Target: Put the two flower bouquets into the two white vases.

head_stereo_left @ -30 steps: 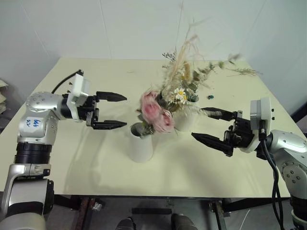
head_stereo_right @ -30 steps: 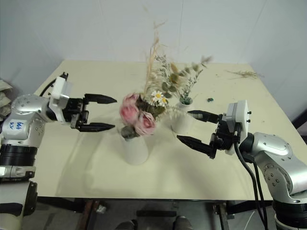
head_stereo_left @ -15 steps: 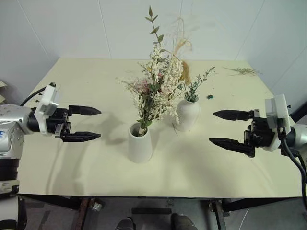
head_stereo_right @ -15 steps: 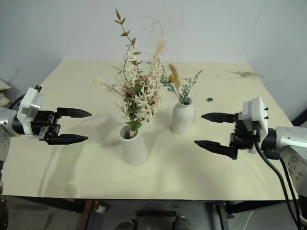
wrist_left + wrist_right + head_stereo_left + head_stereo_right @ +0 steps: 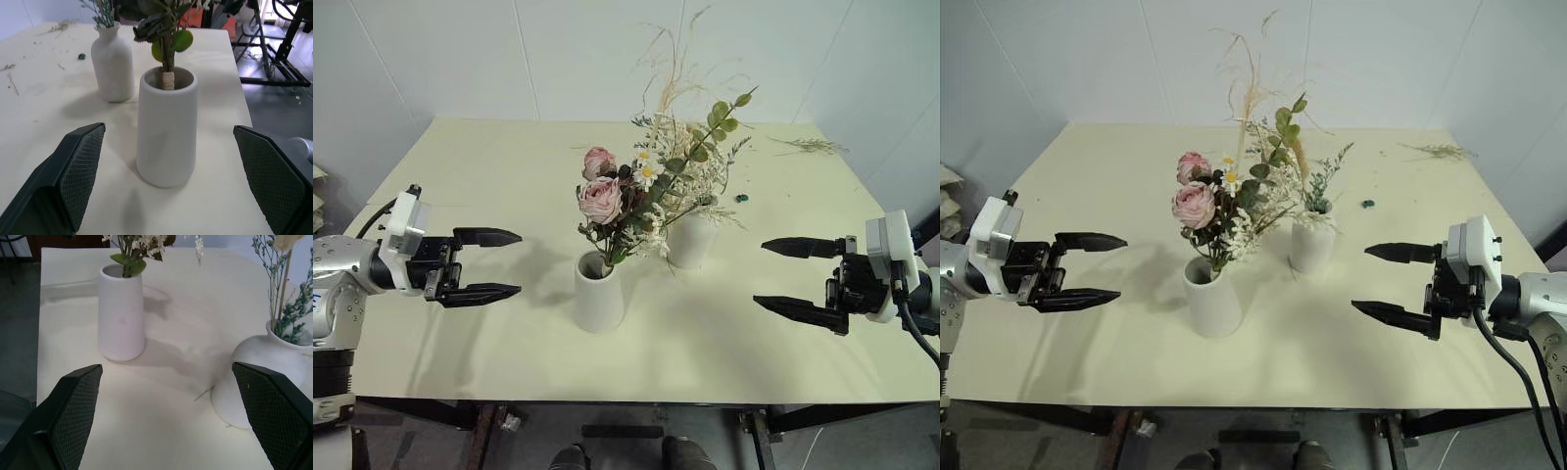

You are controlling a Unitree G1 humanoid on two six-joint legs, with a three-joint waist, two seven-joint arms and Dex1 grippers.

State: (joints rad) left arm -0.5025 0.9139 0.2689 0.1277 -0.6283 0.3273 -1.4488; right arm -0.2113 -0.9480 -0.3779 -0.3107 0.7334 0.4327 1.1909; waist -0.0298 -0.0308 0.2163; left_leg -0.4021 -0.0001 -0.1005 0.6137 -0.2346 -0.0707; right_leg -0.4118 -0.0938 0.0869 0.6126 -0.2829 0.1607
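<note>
Rose bouquet (image 5: 628, 201): stands in the tapered vase (image 5: 599, 292), leaning toward the bottle vase (image 5: 690, 241) just behind it. Judged light, soft-headed, top-heavy; best held at the bound stems by the vase mouth.
Sprig bunch (image 5: 1317, 181): in the bottle vase; thin, brittle-looking.
Both vases: matte, likely tippable, fragile.
Left gripper (image 5: 487, 264), right gripper (image 5: 801, 278): either side of the tapered vase, well apart, fingers spread, empty.
</note>
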